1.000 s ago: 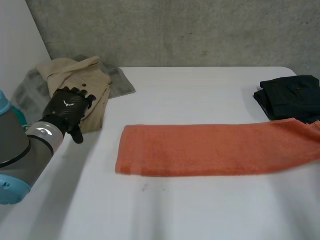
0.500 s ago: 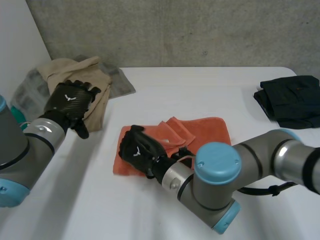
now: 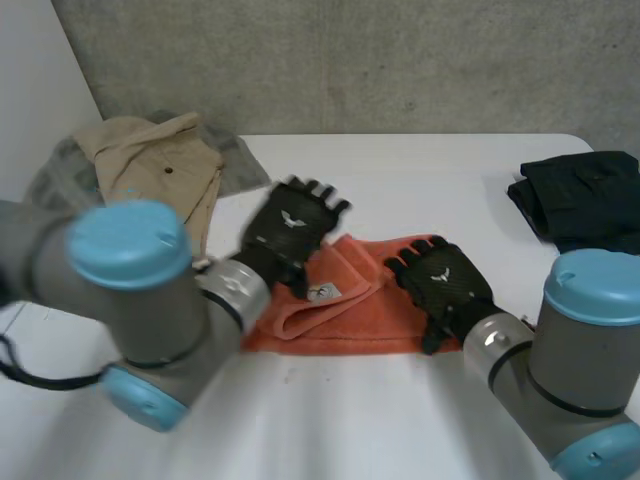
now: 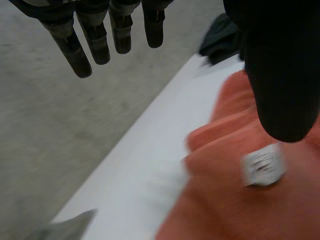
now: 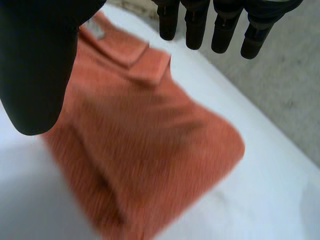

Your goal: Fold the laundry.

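Fingers straight and empty, the left hand (image 3: 290,230) has swung from the beige clothes (image 3: 160,165) over the folded orange towel (image 3: 350,310) mid-table (image 3: 420,190), while the right hand (image 3: 440,285) has retreated to the towel's right edge.

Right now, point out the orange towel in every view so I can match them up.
Head view: orange towel lies mid-table, folded, between left hand and right hand.
Left wrist view: towel beneath that hand's thumb, white label showing.
Right wrist view: towel under the palm and fingertips.
Shared landmark: the white table.
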Robot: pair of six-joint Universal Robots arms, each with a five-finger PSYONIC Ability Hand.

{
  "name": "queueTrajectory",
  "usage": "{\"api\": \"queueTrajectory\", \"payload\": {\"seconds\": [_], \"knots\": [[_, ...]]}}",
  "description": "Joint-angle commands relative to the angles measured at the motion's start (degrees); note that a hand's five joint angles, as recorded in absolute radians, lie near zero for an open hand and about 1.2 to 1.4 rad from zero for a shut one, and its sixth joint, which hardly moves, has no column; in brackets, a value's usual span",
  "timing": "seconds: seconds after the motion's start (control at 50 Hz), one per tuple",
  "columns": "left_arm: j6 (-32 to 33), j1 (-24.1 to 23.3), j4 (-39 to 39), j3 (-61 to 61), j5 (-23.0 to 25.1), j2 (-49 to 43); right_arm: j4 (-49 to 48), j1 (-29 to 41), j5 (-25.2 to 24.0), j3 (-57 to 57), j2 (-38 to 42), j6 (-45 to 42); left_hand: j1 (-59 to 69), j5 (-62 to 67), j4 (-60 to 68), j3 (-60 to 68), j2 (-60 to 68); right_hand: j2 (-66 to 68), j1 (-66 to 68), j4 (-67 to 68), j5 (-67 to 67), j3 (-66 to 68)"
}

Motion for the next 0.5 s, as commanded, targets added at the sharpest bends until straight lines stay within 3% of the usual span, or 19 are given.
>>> {"api": "queueTrajectory", "payload": {"seconds": [0.02,0.2,0.28,0.32,0.4,0.5], "knots": [[-2.9,-4.1,0.9,7.3,-0.3,-11.3,-0.3,-0.3,3.4,1.8,0.6,-1.3,-0.5,-2.3,-1.1,-1.4,-1.1,-2.5,-3.2,-2.2,-2.7,-2.2],[-2.7,-4.0,2.0,15.2,-1.6,-19.4,-2.2,0.1,4.9,1.7,1.6,-2.0,1.5,-0.2,0.9,0.6,0.9,-2.5,-3.2,-2.2,-2.7,-2.2],[-1.8,-2.9,2.2,17.0,-7.2,-20.8,-2.4,-0.1,4.9,1.7,1.7,-3.0,5.2,3.5,4.6,4.3,4.6,3.8,3.0,4.1,3.6,4.1],[-0.4,-0.4,2.3,16.5,-12.0,-20.6,-2.6,-0.1,4.8,1.6,1.8,-3.6,5.0,3.3,4.5,4.2,4.4,9.2,8.4,9.5,9.0,9.5],[2.0,5.3,2.3,14.5,-17.0,-18.2,-3.0,0.0,4.6,1.3,2.0,-4.4,4.2,2.5,3.6,3.3,3.6,16.8,16.0,17.0,16.5,17.0],[5.0,8.4,2.3,12.8,-17.3,-15.6,-3.1,0.1,4.7,0.9,2.7,-5.0,4.5,2.8,4.0,3.7,3.9,19.3,18.5,19.6,19.1,19.6]]}}
